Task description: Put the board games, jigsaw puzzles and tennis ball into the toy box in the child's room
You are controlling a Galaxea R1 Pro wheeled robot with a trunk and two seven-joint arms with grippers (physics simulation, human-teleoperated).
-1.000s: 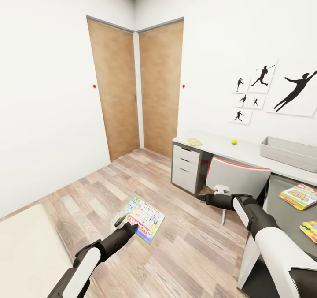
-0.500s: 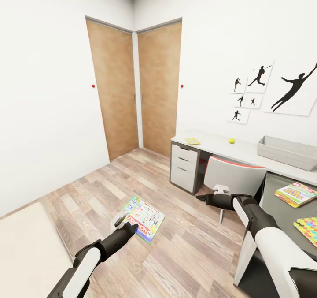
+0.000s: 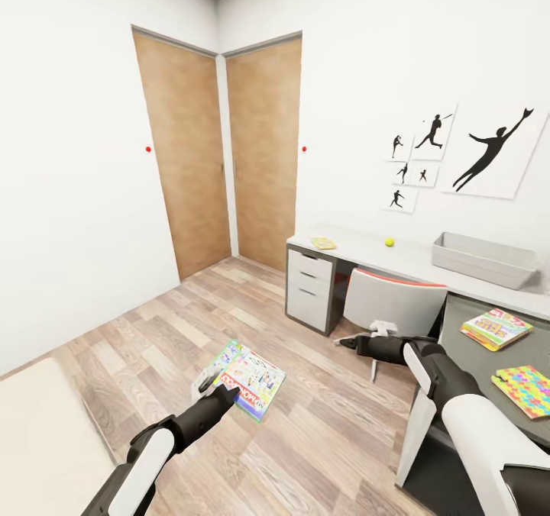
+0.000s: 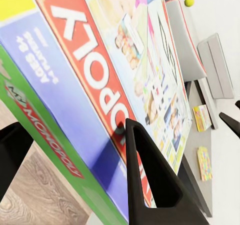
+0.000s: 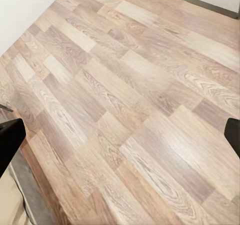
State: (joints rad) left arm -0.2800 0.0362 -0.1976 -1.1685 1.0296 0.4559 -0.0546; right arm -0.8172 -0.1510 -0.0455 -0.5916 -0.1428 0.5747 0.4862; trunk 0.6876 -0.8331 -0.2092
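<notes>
My left gripper [image 3: 221, 385] is shut on the edge of a green-white-red Monopoly board game [image 3: 250, 377], held flat above the wooden floor; in the left wrist view the box [image 4: 100, 85] sits between both black fingers [image 4: 150, 185]. My right gripper [image 3: 341, 342] hangs open and empty over bare floor [image 5: 120, 135] beside the table [image 3: 359, 250]. On the light-grey top lie the tennis ball [image 3: 389, 242] and the grey toy box [image 3: 481, 260]. A jigsaw puzzle [image 3: 527, 390] and a colourful flat item [image 3: 496, 327] lie on the dark section.
A white chair [image 3: 393, 302] is tucked under the table, just behind my right gripper. A small flat colourful piece [image 3: 323, 243] lies at the table's far left end. Two wooden doors [image 3: 183, 157] fill the room's corner. The bed's corner [image 3: 38, 440] is at lower left.
The whole picture has slid left, so the camera turned right and more of the dark table section shows. Both arms keep their pose; the board game stays in the left gripper.
</notes>
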